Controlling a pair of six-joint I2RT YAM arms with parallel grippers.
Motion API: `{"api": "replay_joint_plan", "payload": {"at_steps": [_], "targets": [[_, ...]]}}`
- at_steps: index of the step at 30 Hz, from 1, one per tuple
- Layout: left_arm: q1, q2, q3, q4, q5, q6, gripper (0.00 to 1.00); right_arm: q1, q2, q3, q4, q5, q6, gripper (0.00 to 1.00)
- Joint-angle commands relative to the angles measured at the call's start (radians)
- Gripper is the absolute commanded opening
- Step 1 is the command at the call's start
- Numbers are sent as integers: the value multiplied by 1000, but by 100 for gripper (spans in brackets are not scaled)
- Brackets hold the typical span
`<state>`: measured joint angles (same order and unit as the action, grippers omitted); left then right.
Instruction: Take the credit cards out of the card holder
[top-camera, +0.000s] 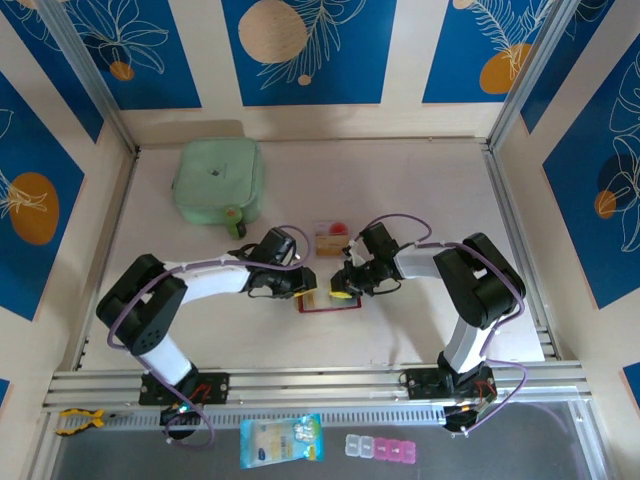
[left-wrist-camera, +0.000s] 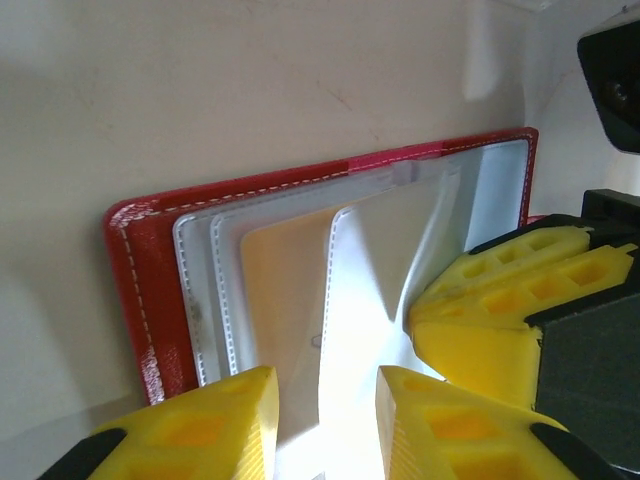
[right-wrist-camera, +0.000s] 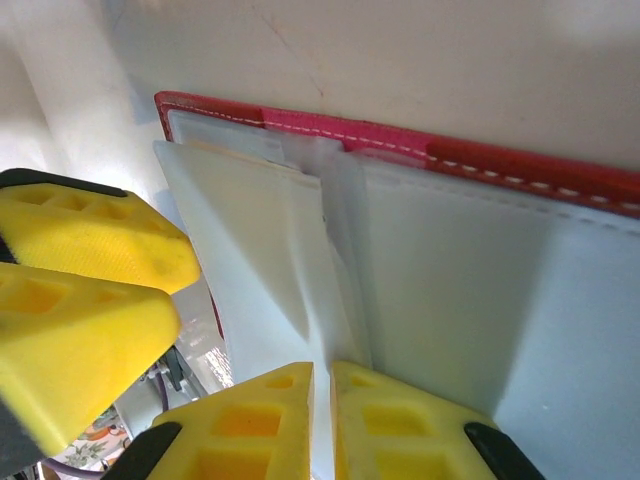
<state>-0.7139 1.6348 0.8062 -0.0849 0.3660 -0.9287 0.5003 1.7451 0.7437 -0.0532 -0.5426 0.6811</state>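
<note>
The red card holder (top-camera: 326, 306) lies open on the table between my two grippers, its greyish clear pockets facing up. In the left wrist view a yellow-orange credit card (left-wrist-camera: 285, 290) sits inside one pocket of the card holder (left-wrist-camera: 140, 260). My left gripper (left-wrist-camera: 325, 385) is open, its fingers astride that pocket's edge. My right gripper (right-wrist-camera: 322, 375) is shut on a clear pocket sheet of the card holder (right-wrist-camera: 500, 165). From above, the left gripper (top-camera: 308, 284) and right gripper (top-camera: 343, 288) nearly meet over the holder. Another credit card (top-camera: 332, 238) lies loose just behind them.
A pale green pouch (top-camera: 218, 182) rests at the back left. A blue packet (top-camera: 282, 440), a row of pink-and-clear boxes (top-camera: 385, 448) and a yellow clamp (top-camera: 78, 420) lie below the rail (top-camera: 320, 380) at the near edge.
</note>
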Motion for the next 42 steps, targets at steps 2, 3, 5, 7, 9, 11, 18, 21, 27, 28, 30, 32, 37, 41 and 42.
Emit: {"api": "replay_joint_plan", "payload": {"at_steps": [2, 3, 5, 7, 9, 11, 18, 21, 27, 28, 30, 32, 37, 41, 42], "targets": [[-12, 29, 32, 29, 20, -20, 32, -10, 19, -22, -3, -16, -5, 13], [-14, 31, 33, 33, 22, -23, 31, -11, 20, -24, -2, -18, -5, 13], [-16, 35, 34, 42, 26, -26, 29, -11, 18, -27, 1, -21, -5, 13], [-19, 38, 42, 42, 27, -27, 25, -11, 15, -29, 4, -26, -5, 13], [-21, 43, 47, 40, 31, -26, 23, -10, 10, -30, 4, -27, -5, 13], [-21, 44, 49, 44, 32, -28, 21, -11, 3, -30, 6, -32, -3, 13], [-23, 34, 59, 47, 37, -33, 20, -11, -80, -17, -19, -35, 7, 19], [-27, 24, 69, 41, 39, -34, 23, -11, -149, 5, -89, 6, -8, 23], [-38, 24, 105, 27, 50, -33, 29, -31, -259, 80, -335, 177, -81, 25], [-41, 25, 111, 25, 51, -32, 30, -38, -271, 91, -372, 204, -92, 25], [-47, 36, 126, 23, 54, -33, 31, -53, -293, 108, -435, 252, -115, 26], [-55, 47, 139, 23, 55, -32, 32, -68, -311, 119, -489, 303, -136, 27], [-71, 84, 174, 24, 63, -32, 34, -115, -345, 121, -579, 415, -181, 31], [-80, 117, 204, 28, 68, -34, 34, -163, -347, 100, -589, 420, -208, 33], [-83, 125, 212, 28, 69, -35, 34, -174, -343, 92, -583, 413, -214, 33]]}}
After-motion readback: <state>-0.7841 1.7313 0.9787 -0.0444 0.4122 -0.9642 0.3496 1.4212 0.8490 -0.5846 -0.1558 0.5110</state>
